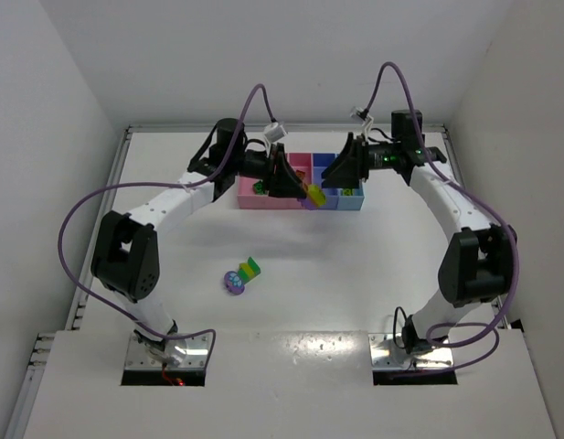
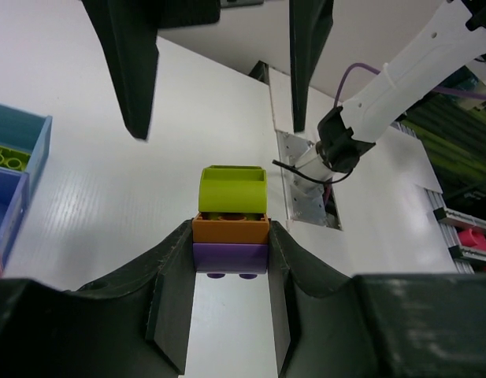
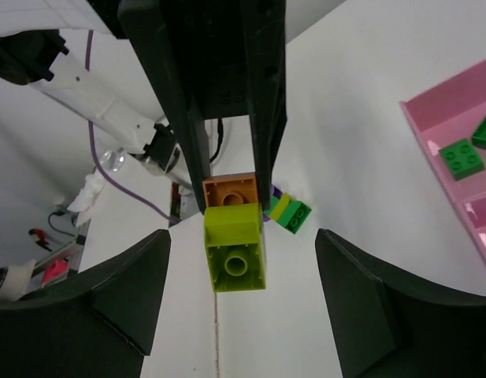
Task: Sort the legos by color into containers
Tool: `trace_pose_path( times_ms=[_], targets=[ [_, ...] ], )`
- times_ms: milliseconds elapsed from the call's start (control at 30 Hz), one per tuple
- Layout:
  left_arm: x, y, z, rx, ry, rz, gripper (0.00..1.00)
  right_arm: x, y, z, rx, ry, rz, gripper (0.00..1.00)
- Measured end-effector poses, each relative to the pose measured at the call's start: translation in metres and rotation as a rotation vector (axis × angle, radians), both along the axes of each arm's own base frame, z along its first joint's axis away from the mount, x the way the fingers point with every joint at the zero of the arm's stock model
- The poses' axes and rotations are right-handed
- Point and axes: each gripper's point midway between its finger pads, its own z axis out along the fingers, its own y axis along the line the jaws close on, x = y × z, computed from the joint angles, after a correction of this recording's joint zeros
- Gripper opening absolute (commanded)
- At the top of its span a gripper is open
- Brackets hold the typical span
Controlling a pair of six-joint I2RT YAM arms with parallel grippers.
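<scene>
From above, we see the left gripper (image 1: 298, 188) and right gripper (image 1: 331, 181) face each other over the tray (image 1: 259, 203), a brick stack (image 1: 314, 194) between their fingers. At the left wrist, fingers (image 2: 173, 283) clench the purple, orange and lime stack. At the right wrist, fingers (image 3: 124, 291) stand released either side of its lime brick (image 3: 235, 248); green bricks (image 3: 461, 157) lie in a pink compartment (image 3: 432, 118) to their right.

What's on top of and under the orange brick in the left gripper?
A lime-green brick tops the orange brick, purple brick beneath. The left gripper covers their sides.
</scene>
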Motion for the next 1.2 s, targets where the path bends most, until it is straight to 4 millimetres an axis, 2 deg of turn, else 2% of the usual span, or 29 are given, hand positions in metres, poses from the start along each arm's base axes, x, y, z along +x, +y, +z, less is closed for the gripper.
trace_pose_path(
  times_ms=[200,267,500,633,667,767,900,1000,1133,1200],
  targets=[
    [0.008,-0.006,0.013,-0.017,-0.037,-0.006,0.0,-0.012,0.006,-0.005,0.0,0.018,0.032,0.75],
    [0.01,-0.008,0.015,-0.019,-0.043,-0.007,0.0,-0.014,0.007,-0.006,-0.002,0.019,0.037,0.72],
    [0.017,-0.011,0.017,-0.023,-0.041,-0.01,0.0,-0.019,0.012,-0.014,-0.017,0.02,0.049,0.49],
    [0.015,-0.012,0.018,-0.025,-0.035,-0.019,0.0,-0.017,0.012,-0.016,-0.028,-0.001,0.04,0.29],
    [0.014,-0.012,0.018,-0.023,-0.027,-0.019,0.0,-0.016,0.012,-0.016,-0.028,-0.01,0.04,0.21],
    [0.014,-0.012,0.017,-0.021,-0.012,-0.019,0.0,-0.016,0.011,-0.015,-0.026,-0.031,0.042,0.12],
    [0.014,-0.011,0.011,-0.02,-0.016,-0.007,0.0,-0.011,0.005,-0.015,-0.03,-0.029,0.019,0.07],
    [0.006,-0.009,-0.009,0.006,0.01,0.002,0.0,0.004,-0.013,-0.009,-0.023,-0.017,-0.047,0.07],
    [-0.007,-0.011,-0.04,0.055,0.066,0.006,0.0,0.043,-0.058,0.003,-0.026,-0.052,-0.192,0.07],
    [-0.007,-0.012,-0.045,0.069,0.068,0.021,0.0,0.065,-0.08,-0.002,-0.054,-0.061,-0.272,0.07]
  ],
)
